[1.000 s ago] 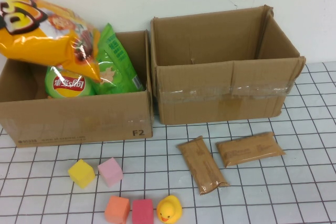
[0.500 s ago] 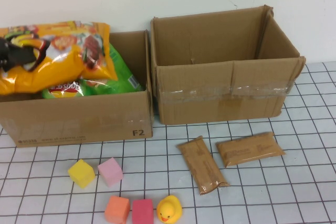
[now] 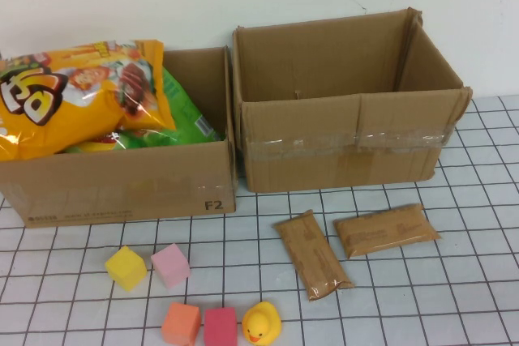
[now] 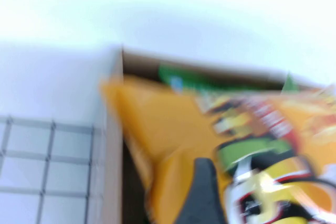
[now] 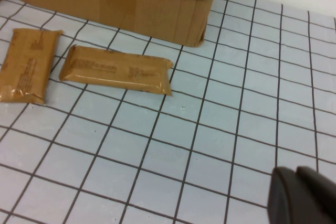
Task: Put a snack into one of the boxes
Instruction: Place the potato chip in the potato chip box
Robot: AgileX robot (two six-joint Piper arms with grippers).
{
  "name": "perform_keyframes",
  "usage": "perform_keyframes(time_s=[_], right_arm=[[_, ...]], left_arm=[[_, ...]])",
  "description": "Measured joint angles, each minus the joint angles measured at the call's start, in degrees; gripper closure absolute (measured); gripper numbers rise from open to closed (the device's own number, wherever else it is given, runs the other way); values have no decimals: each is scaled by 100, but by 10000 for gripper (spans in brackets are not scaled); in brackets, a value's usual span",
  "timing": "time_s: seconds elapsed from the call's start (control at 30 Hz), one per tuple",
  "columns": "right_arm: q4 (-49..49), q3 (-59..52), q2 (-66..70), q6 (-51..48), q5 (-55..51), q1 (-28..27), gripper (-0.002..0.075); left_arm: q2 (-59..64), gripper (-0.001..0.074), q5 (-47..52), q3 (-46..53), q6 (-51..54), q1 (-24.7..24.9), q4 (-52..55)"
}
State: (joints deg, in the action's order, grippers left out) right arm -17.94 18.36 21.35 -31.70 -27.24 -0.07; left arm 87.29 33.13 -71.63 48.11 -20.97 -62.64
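A large orange chip bag (image 3: 81, 99) lies across the top of the left cardboard box (image 3: 122, 188), on green snack bags (image 3: 182, 115). My left gripper (image 4: 262, 182) is out of the high view; in the left wrist view one dark finger (image 4: 202, 192) shows beside the blurred orange bag (image 4: 173, 140), jaws spread and off it. The right box (image 3: 349, 131) stands open. Two brown snack packets (image 3: 312, 253) (image 3: 387, 230) lie on the table before it. My right gripper (image 5: 302, 195) is shut and empty above the grid table, near the packets (image 5: 118, 69).
Foam cubes lie at the front left: yellow (image 3: 126, 267), pink (image 3: 170, 265), orange (image 3: 180, 323) and red (image 3: 220, 326), with a yellow rubber duck (image 3: 261, 323) beside them. The white wall stands behind the boxes.
The orange bag came down from above the left box and now rests in it. My left gripper, seen on the bag half a second ago, has let go and left the high view.
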Motion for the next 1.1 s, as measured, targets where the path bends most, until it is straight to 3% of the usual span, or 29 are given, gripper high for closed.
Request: perform_keyframes(time_s=[0.1,0.23,0.33,0.53,0.83,1.1], right_arm=[[0,0,0,0,5,0,729],[0,0,0,0,14,0,729],[0,0,0,0,14,0,729],[0,0,0,0,27,0,729],[0,0,0,0,27,0,729],[0,0,0,0,27,0,729]], left_arm=[[-195,325,-51,0,63,0,-43],[-260,596,519,0,115,47,-212],[-142,693,793,0,102,266,38],[497,731,707,0,-94,785,565],[1297,735,-94,-12,-67,1448,410],[1018,736,-442,-2,131,1637,360]])
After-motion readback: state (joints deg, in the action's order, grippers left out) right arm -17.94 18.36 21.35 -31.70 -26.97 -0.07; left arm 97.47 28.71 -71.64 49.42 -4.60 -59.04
